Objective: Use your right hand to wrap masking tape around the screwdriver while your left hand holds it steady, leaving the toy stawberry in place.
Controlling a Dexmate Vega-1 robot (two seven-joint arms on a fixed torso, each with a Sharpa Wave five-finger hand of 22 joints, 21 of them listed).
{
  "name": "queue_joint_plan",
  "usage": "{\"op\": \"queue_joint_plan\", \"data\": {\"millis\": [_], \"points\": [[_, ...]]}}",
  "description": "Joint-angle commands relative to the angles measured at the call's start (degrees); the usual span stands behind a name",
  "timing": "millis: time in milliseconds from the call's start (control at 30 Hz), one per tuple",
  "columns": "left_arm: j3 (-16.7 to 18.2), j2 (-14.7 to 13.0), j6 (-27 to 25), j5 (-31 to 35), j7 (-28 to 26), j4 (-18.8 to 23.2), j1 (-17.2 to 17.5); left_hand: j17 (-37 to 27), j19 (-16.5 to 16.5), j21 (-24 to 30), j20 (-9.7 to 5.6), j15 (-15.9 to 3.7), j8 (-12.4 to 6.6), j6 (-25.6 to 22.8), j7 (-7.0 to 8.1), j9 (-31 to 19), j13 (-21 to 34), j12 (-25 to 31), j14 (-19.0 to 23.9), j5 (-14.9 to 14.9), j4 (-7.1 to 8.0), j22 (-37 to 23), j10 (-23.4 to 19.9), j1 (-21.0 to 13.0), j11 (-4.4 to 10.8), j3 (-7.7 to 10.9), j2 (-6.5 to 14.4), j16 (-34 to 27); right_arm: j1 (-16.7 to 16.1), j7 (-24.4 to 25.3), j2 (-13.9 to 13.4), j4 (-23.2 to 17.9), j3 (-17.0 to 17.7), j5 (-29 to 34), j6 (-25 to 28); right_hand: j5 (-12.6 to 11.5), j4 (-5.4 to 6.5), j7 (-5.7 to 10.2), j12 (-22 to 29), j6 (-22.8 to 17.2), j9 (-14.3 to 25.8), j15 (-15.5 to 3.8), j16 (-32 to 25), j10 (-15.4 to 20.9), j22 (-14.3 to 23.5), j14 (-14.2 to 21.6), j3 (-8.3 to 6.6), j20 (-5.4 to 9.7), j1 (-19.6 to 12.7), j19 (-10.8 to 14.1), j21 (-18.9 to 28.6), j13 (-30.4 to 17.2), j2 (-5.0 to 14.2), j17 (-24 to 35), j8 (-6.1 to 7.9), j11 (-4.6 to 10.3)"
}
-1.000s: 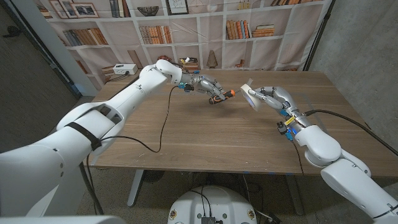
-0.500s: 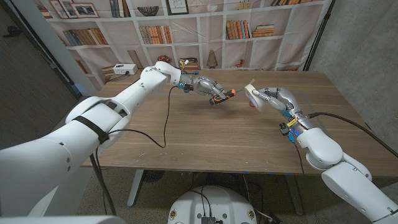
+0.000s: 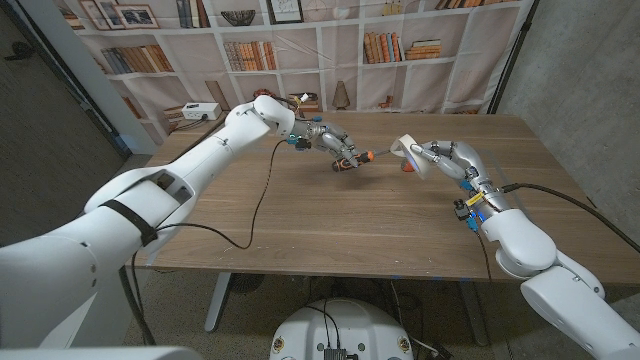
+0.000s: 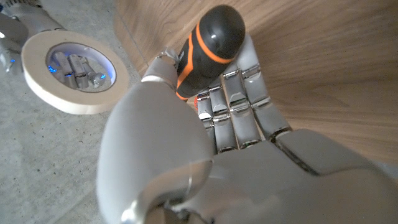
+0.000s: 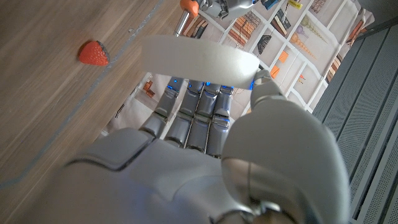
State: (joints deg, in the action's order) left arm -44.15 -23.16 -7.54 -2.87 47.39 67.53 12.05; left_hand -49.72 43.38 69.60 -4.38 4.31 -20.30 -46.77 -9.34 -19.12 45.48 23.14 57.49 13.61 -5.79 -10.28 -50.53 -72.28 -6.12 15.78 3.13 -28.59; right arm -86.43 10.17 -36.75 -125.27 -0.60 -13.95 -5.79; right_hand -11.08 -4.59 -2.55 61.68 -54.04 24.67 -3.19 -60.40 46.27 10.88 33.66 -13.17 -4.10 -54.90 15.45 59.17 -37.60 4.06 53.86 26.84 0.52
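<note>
Left robot hand grips screwdriver; right robot hand holds masking tape, seemingly just beside its tip.

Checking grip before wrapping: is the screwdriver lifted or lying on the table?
Lifted: the left hand grips the screwdriver above the table, shaft toward the masking tape.

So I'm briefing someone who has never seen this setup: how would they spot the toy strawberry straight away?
Start at the wooden table and go to its far side, where the right hand holds the masking tape. The toy strawberry lies on the wood just beside it: small, red, and the one thing no hand holds.
</note>
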Motion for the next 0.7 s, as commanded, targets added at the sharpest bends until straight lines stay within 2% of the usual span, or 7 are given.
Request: {"op": "queue_joint_plan", "data": {"millis": [33, 300, 500, 700], "points": [[-2.59, -5.53, 2.65, 12.49, -12.40, 13.29, 3.62, -0.17, -0.40, 0.44, -5.70, -16.92, 0.10, -6.61, 2.70, -7.06, 5.89, -0.34, 17.15, 0.19, -2.07, -0.05, -6.44, 0.19, 6.48, 12.13, 3.05, -0.16, -0.17, -0.41, 0.95, -0.92, 0.56, 1.38, 0.34, -0.52, -0.06, 0.15, 0.42, -0.53, 0.13, -4.04, -0.44, -0.08, 0.13, -0.40, -10.00, 0.17, -6.26, -0.05, 0.47, -0.27, 6.71, 0.20, 14.60, 0.44], [-1.01, -4.77, 4.84, 10.02, -12.14, 11.25, 4.27, -0.29, -0.60, 0.45, -5.77, -16.93, 0.31, -6.76, 2.81, -7.00, 5.86, -0.52, 17.11, 0.17, -2.06, -0.05, -6.67, 0.37, 6.55, 12.22, 2.97, -0.14, 0.42, -1.04, 1.29, -0.72, 0.30, 1.86, 0.22, -0.51, -0.05, 0.14, 0.47, -0.59, 0.04, -4.01, -0.41, -0.06, 0.09, -0.47, -10.09, 0.17, -6.17, -0.11, 0.75, -0.08, 6.69, 0.02, 14.66, 0.28], [0.05, -4.59, 7.44, 10.07, -15.47, 10.67, 5.74, -0.24, -0.67, 0.48, -5.75, -16.93, 0.44, -6.77, 2.80, -7.04, 6.06, -0.62, 17.09, 0.17, -2.03, -0.04, -6.58, 0.49, 6.53, 12.30, 2.95, -0.05, 0.49, -0.96, 1.77, -0.83, 0.26, 2.18, 0.01, -0.53, -0.08, 0.07, 0.60, -0.37, 0.16, -3.98, -0.51, -0.02, 0.06, -0.48, -10.23, 0.18, -6.13, -0.22, 0.96, -0.04, 6.67, 0.13, 14.72, 0.46], [0.37, -3.96, 9.10, 9.02, -15.39, 9.05, 5.94, -0.17, -0.71, 0.51, -5.75, -16.93, 0.55, -6.79, 2.81, -7.06, 6.05, -0.79, 17.17, 0.17, -2.07, -0.04, -6.56, 0.53, 6.34, 12.38, 2.92, 0.01, 1.19, -0.46, 2.71, -0.16, -0.12, 3.08, -1.93, -0.54, -0.11, 0.10, 0.67, -0.43, 0.04, -4.03, -0.45, -0.14, 0.04, -0.56, -10.33, 0.21, -6.09, -0.27, 1.16, -0.04, 6.65, 0.04, 14.74, 0.39]]}}
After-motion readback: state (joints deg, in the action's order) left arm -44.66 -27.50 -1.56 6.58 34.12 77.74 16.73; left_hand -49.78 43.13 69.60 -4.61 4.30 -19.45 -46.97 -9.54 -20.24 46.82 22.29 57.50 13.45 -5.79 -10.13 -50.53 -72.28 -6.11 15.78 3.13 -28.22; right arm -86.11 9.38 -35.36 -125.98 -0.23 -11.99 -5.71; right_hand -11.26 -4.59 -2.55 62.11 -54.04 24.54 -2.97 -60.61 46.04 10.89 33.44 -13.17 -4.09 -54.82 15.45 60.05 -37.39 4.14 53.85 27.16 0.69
